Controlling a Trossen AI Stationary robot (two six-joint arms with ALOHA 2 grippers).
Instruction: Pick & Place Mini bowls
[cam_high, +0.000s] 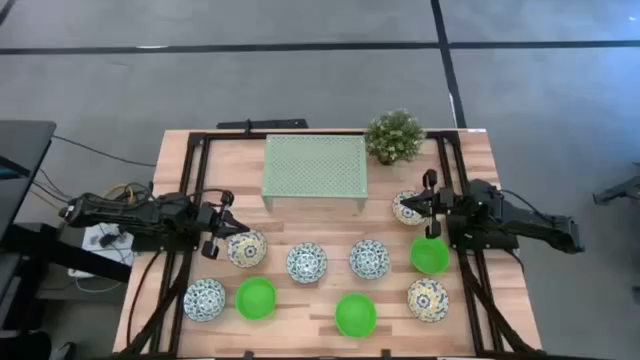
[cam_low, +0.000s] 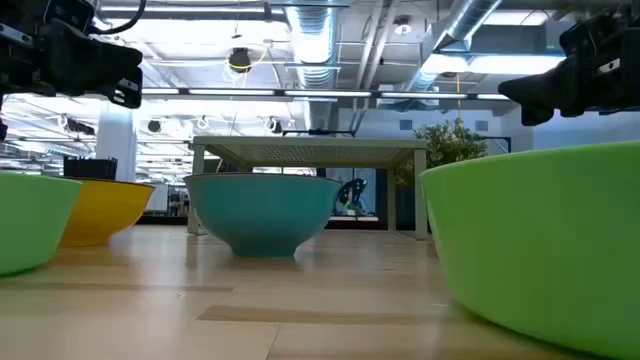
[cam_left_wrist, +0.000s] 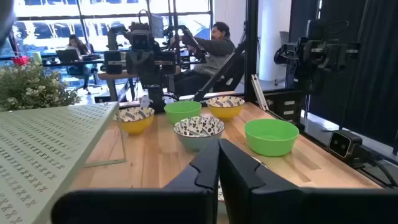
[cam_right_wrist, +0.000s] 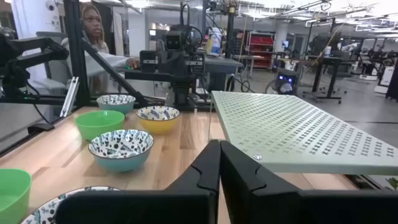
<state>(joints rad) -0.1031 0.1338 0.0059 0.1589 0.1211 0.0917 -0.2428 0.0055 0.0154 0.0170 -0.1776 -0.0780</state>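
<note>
Nine mini bowls are being shown on the wooden desk (cam_high: 330, 340) in the high view. Three are plain bright green: one (cam_high: 255, 298) toward the near-left, one (cam_high: 355, 314) at near-centre, and one (cam_high: 429, 255) on the right, beside the right pincer (cam_high: 432, 206). Six are white inside with floral patterns: one (cam_high: 246, 248) just beside the left pincer (cam_high: 218, 222), one (cam_high: 306, 262) and one (cam_high: 369, 259) in the middle row, one (cam_high: 204, 299) at the near-left, one (cam_high: 427, 299) at the near-right, and one (cam_high: 408, 208) partly covered by the right pincer's fingers. In the wrist views the patterned bowls are being seen with coloured outsides, yellow (cam_left_wrist: 135, 118) or teal (cam_right_wrist: 121, 149). Every bowl whose inside is being seen is holding nothing.

A pale green perforated rack (cam_high: 314, 168) is standing at the far middle of the desk, with a small potted plant (cam_high: 394, 135) beside it on the right.

Both pincers are being kept closed, fingers pressed together, and nothing is being gripped; each is hovering over its own side of the desk.

In the low view, bowls are being cut off at both edges, and only dark parts of the arms are being seen at the upper corners. People are being seen in the room beyond the desk, one (cam_left_wrist: 214, 43) seated and one (cam_right_wrist: 99, 34) behind a frame post.
</note>
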